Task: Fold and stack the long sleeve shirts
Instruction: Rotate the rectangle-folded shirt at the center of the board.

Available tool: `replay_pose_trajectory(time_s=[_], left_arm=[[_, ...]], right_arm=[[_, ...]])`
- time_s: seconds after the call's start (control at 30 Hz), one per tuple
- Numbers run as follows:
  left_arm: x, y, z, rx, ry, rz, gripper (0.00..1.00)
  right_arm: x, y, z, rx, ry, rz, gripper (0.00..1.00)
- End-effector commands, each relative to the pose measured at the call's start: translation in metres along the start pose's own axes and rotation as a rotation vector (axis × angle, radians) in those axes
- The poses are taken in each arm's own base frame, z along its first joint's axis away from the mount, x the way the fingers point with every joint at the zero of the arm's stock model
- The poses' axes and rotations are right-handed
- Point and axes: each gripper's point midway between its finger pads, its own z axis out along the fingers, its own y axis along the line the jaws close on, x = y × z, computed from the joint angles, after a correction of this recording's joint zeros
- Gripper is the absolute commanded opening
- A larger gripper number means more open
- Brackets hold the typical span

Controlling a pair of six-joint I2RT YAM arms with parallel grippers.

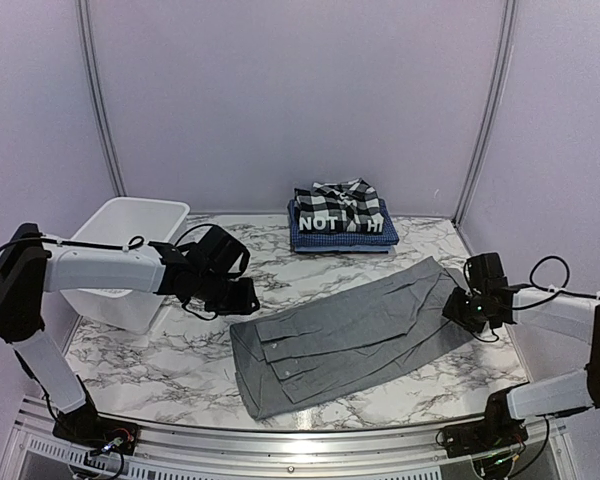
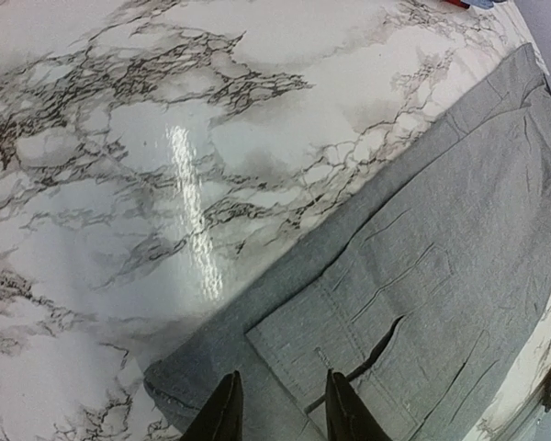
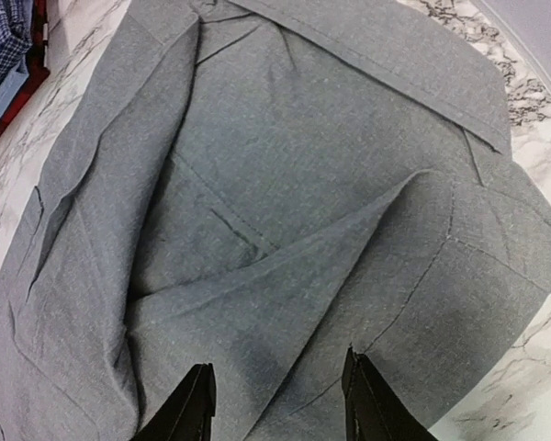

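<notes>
The marble table (image 1: pixel 160 370) carries the grey shirt (image 1: pixel 350 335), lying partly folded on a diagonal across the middle. The white tub (image 1: pixel 130 225) sits far left and the stack of folded shirts (image 1: pixel 342 220) at the back. The left gripper (image 2: pixel 283 409) is spread over the shirt's near-left edge, and the right gripper (image 3: pixel 277 400) is spread over its collar end; neither holds cloth.

Worktop (image 1: pixel 170 350): white marble pattern with dark veins; you see a glossy reflection.
Grey shirt (image 1: pixel 350 335): you find it lying flat, partly folded, near the middle.
Folded shirts (image 1: pixel 340 222): one stack, far edge.
White tub (image 1: pixel 115 300): left side.
</notes>
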Motion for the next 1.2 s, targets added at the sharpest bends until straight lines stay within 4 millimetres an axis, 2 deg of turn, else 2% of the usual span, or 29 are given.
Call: replay_pose_trajectory(time_s=[0.0,0.17,0.23,0.37,0.4,0.53,0.73,0.83,0.93,1.0,1.1,1.17], left_arm=[[-0.011,-0.006,0.015,-0.001,0.03,0.052,0.33],[-0.013,-0.012,0.023,0.017,0.051,0.053,0.33],[-0.012,-0.011,0.023,0.014,0.052,0.056,0.33],[-0.011,-0.008,0.022,0.003,0.052,0.06,0.33],[-0.011,-0.007,0.023,0.001,0.054,0.059,0.33],[-0.012,-0.009,0.028,0.004,0.063,0.06,0.33],[-0.02,-0.02,0.038,0.037,0.078,0.074,0.33],[-0.019,-0.026,0.046,0.06,0.1,0.083,0.33],[-0.018,-0.034,0.053,0.093,0.125,0.086,0.33],[-0.016,-0.037,0.058,0.107,0.141,0.086,0.34],[-0.013,-0.042,0.065,0.125,0.161,0.101,0.37],[-0.009,-0.045,0.07,0.128,0.171,0.116,0.37]], right_arm=[[0.0,-0.006,0.013,-0.014,0.014,0.011,0.44],[-0.007,-0.019,0.032,-0.003,0.039,0.04,0.45],[-0.021,-0.03,0.04,0.024,0.032,0.059,0.44],[-0.046,-0.035,0.057,0.036,0.047,0.069,0.45],[-0.058,-0.035,0.062,0.038,0.039,0.071,0.45],[-0.091,-0.045,0.09,0.074,0.052,0.069,0.45],[-0.138,-0.029,0.137,0.068,0.078,0.003,0.48],[-0.155,-0.017,0.147,0.049,0.08,-0.016,0.51],[-0.165,-0.002,0.136,0.059,0.058,-0.058,0.56],[-0.166,0.01,0.117,0.054,0.033,-0.082,0.59],[-0.152,0.021,0.088,0.053,0.008,-0.103,0.62],[-0.142,0.037,0.064,0.023,-0.019,-0.117,0.62]])
